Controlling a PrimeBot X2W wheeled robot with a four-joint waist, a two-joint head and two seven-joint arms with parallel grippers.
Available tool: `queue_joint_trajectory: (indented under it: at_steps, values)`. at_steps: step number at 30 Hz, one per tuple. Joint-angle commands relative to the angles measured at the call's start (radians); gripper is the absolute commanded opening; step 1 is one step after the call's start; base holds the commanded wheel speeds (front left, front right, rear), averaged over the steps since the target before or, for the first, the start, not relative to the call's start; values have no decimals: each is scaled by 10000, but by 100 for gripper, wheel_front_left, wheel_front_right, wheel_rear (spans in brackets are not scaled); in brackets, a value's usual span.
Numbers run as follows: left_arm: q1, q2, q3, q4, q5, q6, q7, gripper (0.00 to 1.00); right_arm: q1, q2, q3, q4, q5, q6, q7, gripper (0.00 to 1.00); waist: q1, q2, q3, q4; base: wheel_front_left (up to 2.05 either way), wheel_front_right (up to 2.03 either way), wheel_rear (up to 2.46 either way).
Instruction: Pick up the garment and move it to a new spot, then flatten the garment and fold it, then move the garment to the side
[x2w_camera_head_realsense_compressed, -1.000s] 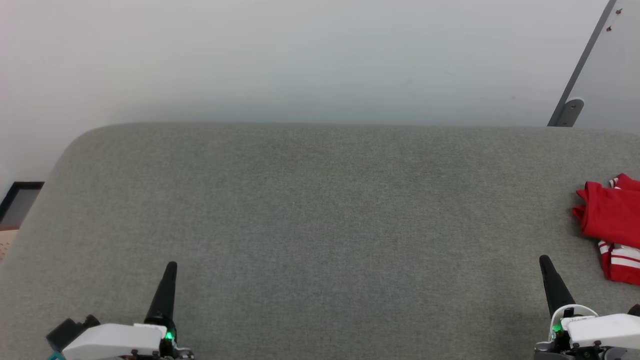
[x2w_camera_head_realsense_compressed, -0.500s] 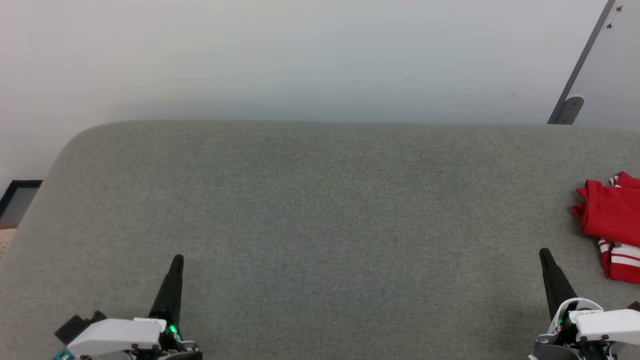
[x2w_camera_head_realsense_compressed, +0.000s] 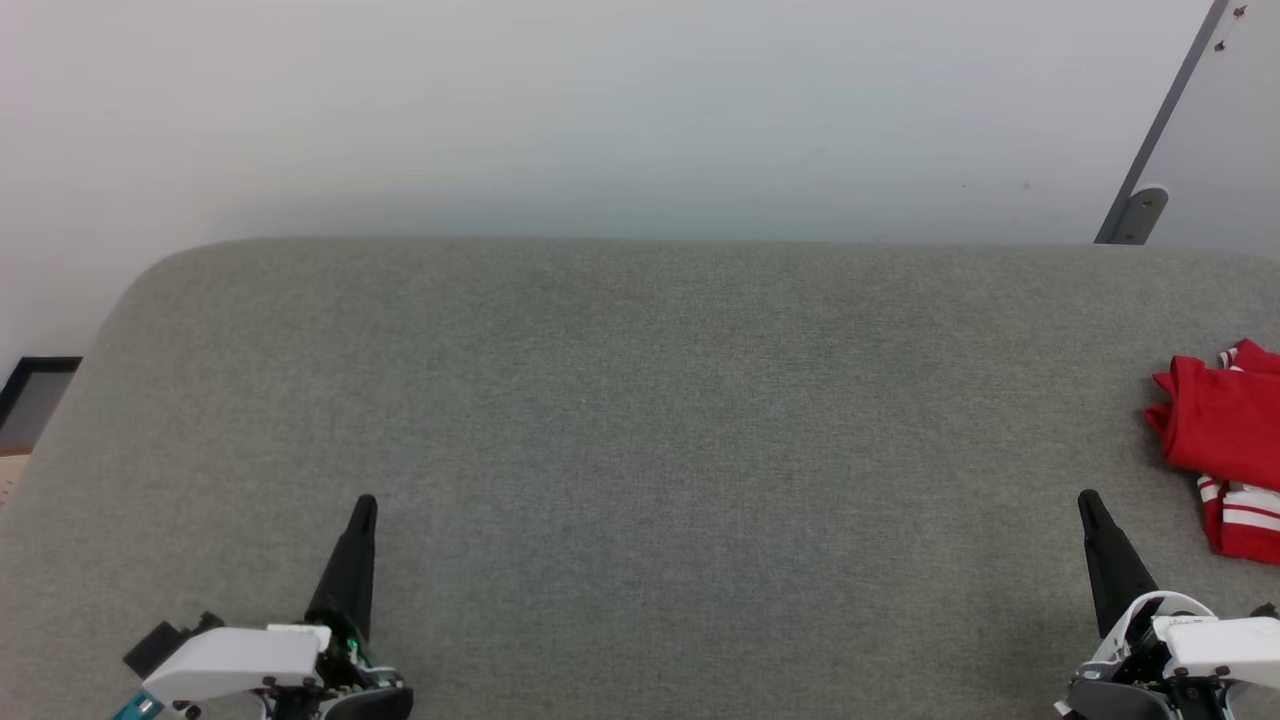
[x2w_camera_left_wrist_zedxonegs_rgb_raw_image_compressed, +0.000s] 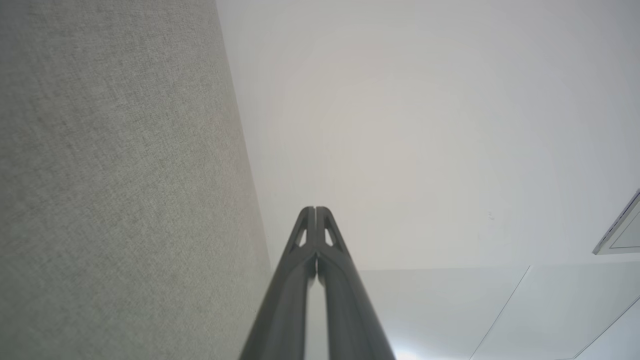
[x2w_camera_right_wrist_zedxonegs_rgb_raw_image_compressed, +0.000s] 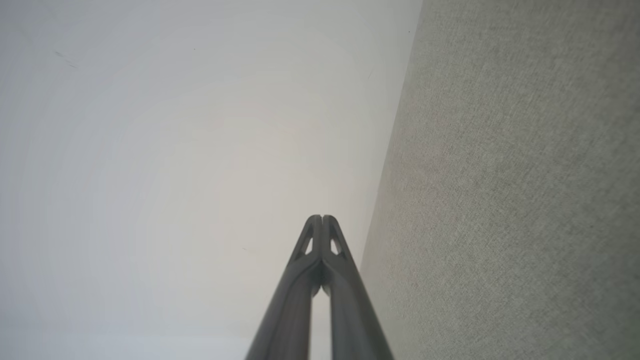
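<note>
While both sets of jaws are pressed together w/ nothing held, left gripper (x2w_camera_head_realsense_compressed: 364, 505) and right gripper (x2w_camera_head_realsense_compressed: 1087, 498) sit low near the front of the grey padded surface (x2w_camera_head_realsense_compressed: 640, 420). The garment (x2w_camera_head_realsense_compressed: 1220, 440) lies folded at far right, partly cut off by the frame. Risk: a closed-jaw approach shoves the cloth; a blind pinch may catch one layer only.

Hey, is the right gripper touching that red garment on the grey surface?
Apart. In the head view, a stretch of bare grey surface shows between the shut right gripper and the red garment, which lies further right.
</note>
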Motion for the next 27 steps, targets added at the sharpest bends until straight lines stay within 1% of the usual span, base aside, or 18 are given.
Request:
queue_joint_trajectory:
  at_steps: [1, 3, 27]
  values:
    - [-98, -49, 36, 9, -187, -55, 44, 0, -169, 46, -22, -30, 170, -13, 62, 0, 0, 0, 6, -1, 0, 0, 0]
    - [-132, -71, 42, 10, -268, -56, 75, 0, -184, 53, -28, -28, 316, -14, 89, 0, 0, 0, 14, -4, 0, 0, 0]
    - [-121, -54, 35, 9, -240, -57, 68, 0, -121, 48, -19, -24, 275, -12, 86, 0, 0, 0, 14, -4, 0, 0, 0]
